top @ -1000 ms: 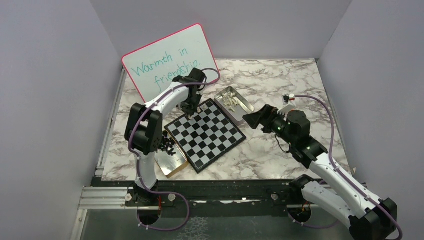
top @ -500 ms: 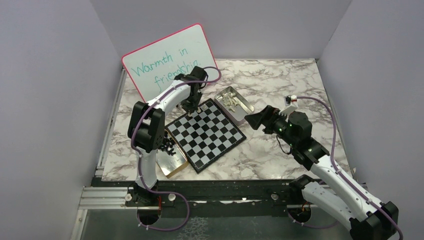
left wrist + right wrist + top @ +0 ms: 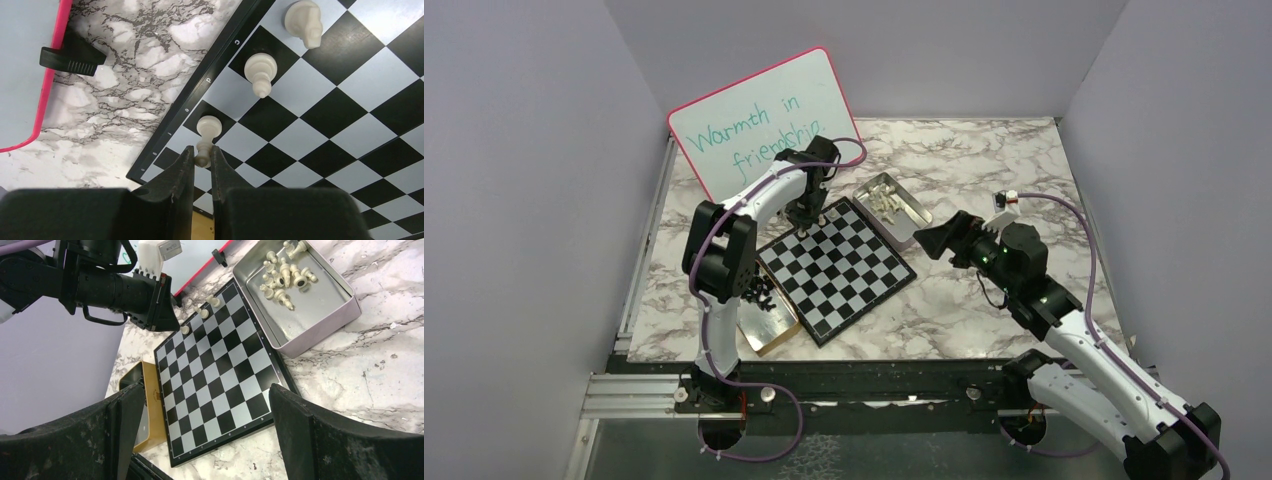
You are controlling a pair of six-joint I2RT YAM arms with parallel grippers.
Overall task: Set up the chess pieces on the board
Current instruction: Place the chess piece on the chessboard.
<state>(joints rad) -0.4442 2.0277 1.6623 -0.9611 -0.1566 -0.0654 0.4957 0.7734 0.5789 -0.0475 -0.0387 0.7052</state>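
My left gripper (image 3: 202, 156) (image 3: 805, 222) is shut on the head of a cream-white chess piece (image 3: 207, 131). The piece's base is over a black square in the edge row at the far-left side of the board (image 3: 844, 275) (image 3: 350, 100); I cannot tell if it touches. Two more white pieces (image 3: 260, 74) (image 3: 303, 20) stand in the same row. My right gripper (image 3: 934, 240) (image 3: 206, 387) hangs open and empty above the table to the right of the board.
A silver tin (image 3: 911, 212) (image 3: 320, 315) with several loose white pieces (image 3: 282, 277) lies beyond the board's right corner. A gold tin (image 3: 769, 325) (image 3: 145, 405) with black pieces (image 3: 762, 290) sits at the board's left. A pink-rimmed whiteboard (image 3: 764, 120) leans at the back.
The left arm's elbow has shifted slightly right while its gripper stays at the board's far-left edge, still holding the piece. The right arm has drifted a little.
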